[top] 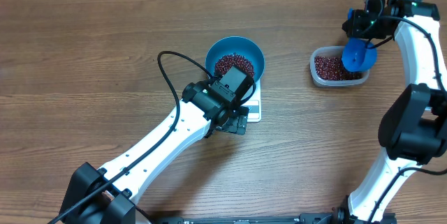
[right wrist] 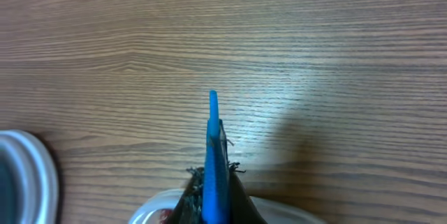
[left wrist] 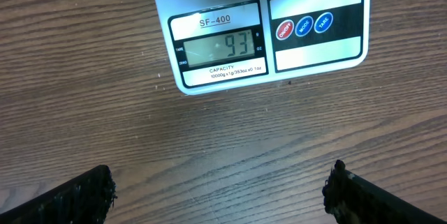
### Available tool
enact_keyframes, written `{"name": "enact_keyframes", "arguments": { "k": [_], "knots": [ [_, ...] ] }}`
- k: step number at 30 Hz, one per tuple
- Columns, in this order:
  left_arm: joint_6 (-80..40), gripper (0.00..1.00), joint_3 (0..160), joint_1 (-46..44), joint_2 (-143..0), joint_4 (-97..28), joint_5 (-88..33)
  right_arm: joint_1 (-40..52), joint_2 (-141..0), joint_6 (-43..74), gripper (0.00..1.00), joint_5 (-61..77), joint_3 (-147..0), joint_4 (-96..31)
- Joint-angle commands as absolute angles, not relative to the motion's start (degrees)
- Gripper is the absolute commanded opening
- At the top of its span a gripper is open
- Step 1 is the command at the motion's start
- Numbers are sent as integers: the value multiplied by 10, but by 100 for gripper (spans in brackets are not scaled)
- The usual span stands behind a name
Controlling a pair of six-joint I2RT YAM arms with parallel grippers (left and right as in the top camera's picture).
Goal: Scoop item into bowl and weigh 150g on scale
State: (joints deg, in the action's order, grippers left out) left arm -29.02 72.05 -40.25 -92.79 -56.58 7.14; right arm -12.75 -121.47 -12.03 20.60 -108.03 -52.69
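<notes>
**Bowl (top: 237, 45) sitting on scale (left wrist: 318, 53), right tool (right wrist: 215, 182) gripping scoop (top: 359, 56) over tub (top: 312, 67)**

The blue bowl is resting on the white scale near the middle of the bench (top: 105, 56), and it is hiding most of the scale in the overhead view. Only the near edge, with the display and buttons, is showing. A heap of beans (top: 234, 64) is lying in the bottom of the bowl, and the display is reading 93.

The left tool (left wrist: 223, 199) is hovering just near of the scale's display edge, above bare wood. Its fingers (left wrist: 77, 199) are standing wide apart and holding nothing — the wrist camera is looking straight down at the display between them.

To the right, well apart from the bowl, the clear tub is sitting on the bench with more beans (top: 328, 67) in it. The right tool is clamping tight on the handle of the blue scoop; in its wrist view the handle is showing edge-on between the closed fingers. The scoop's round cup is hanging over the right end of the tub, tilted so that its hollow is facing the overhead camera. Whether the scoop is touching the beans or the tub's rim cannot be told — the angle is hiding the contact.
</notes>
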Motion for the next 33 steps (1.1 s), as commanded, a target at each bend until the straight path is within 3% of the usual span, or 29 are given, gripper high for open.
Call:
{"name": "enact_keyframes", "arguments": {
  "k": [1, 14, 22, 33],
  "knots": [
    [-300, 100, 730, -401, -919, -565, 81, -129, -1136, -117, 4, 220, -1099, -531],
    [-300, 100, 730, -401, -919, -565, 81, -130, -987, 38, 4, 145, -1099, -562],
    [-300, 100, 730, -401, -919, -565, 81, -130, -988, 269, 4, -1, -1019, -565],
    [-300, 100, 730, -401, -919, -565, 81, -133, -989, 431, 4, -18, -797, -293]
  ]
}}
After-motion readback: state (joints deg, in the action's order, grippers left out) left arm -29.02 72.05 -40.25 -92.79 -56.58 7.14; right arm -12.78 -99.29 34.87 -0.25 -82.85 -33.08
